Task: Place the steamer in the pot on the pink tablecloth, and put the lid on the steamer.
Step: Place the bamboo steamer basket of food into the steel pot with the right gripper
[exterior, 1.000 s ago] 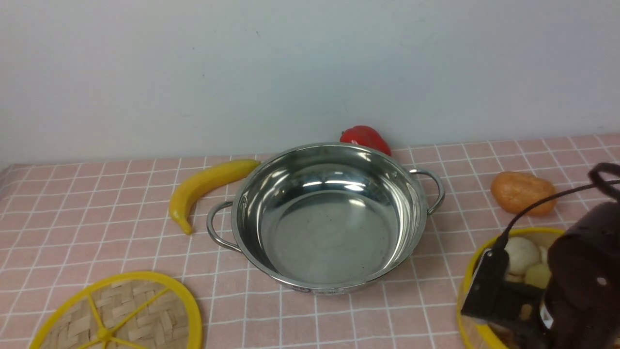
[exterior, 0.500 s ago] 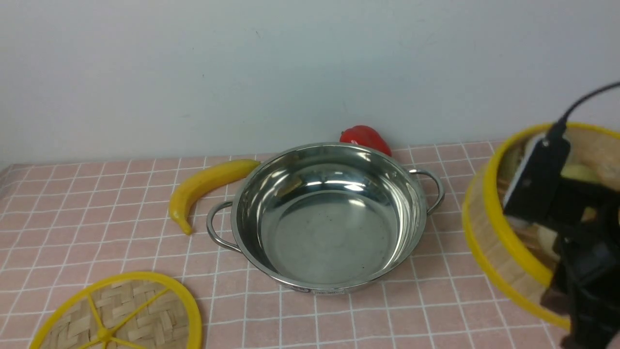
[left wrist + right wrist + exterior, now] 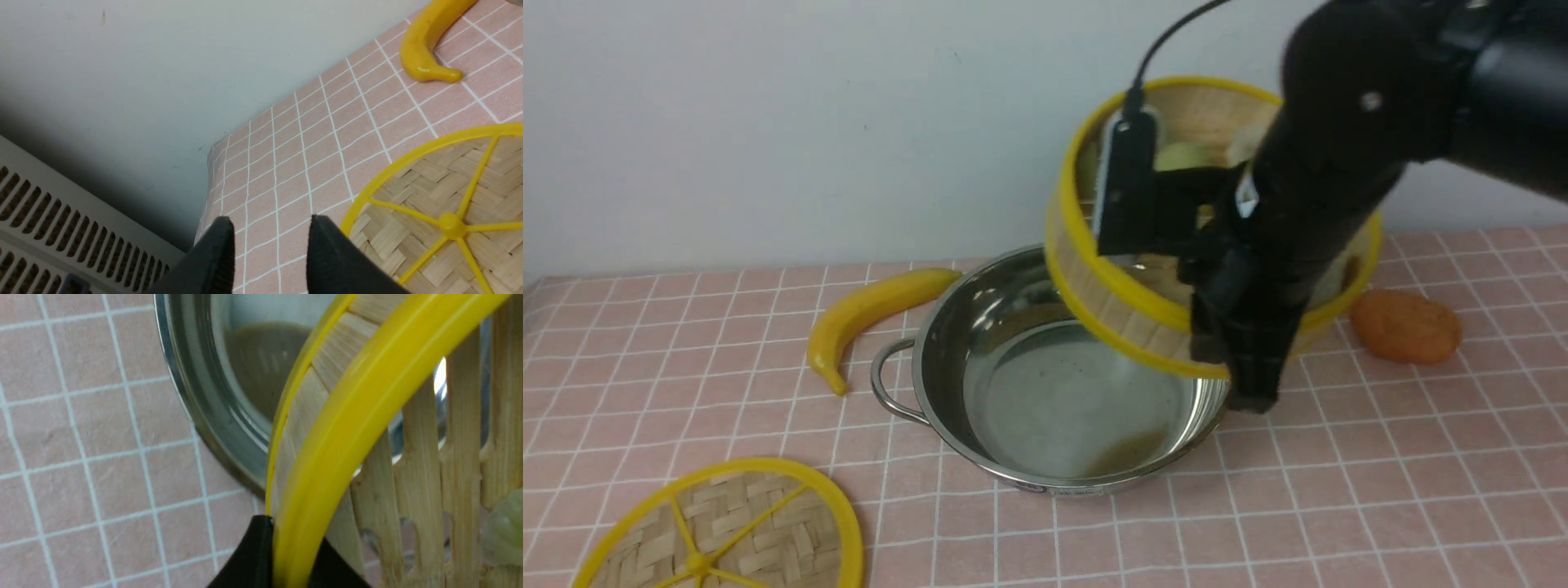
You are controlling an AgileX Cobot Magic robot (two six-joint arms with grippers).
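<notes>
- The steamer (image 3: pixel 1131 322) is hanging in the air at centre right of the front view. It is tilting, with its low edge over the right half of the pot (image 3: pixel 952 343) and not yet inside it.
- The right claw (image 3: pixel 1245 367) is clenching the steamer's yellow rim, one finger on each side of the wall.
- Pale food pieces are sitting in the steamer, but they are too hidden to count.
- The pot is resting on the pink tablecloth (image 3: pixel 686 359) at frame centre.
- The lid (image 3: pixel 719 531) is lying flat at lower left. The left claw (image 3: pixel 269 232) is hovering just beside it, released and grasping nothing.
- Risk: with this tilt, the low edge is likely to catch the pot's rim, or the food could slide out. A one-sided pinch could also let the basket swing.
- Count: one steamer, one pot, one lid, one banana (image 3: pixel 866 314) and one orange lump (image 3: pixel 1405 327).
</notes>
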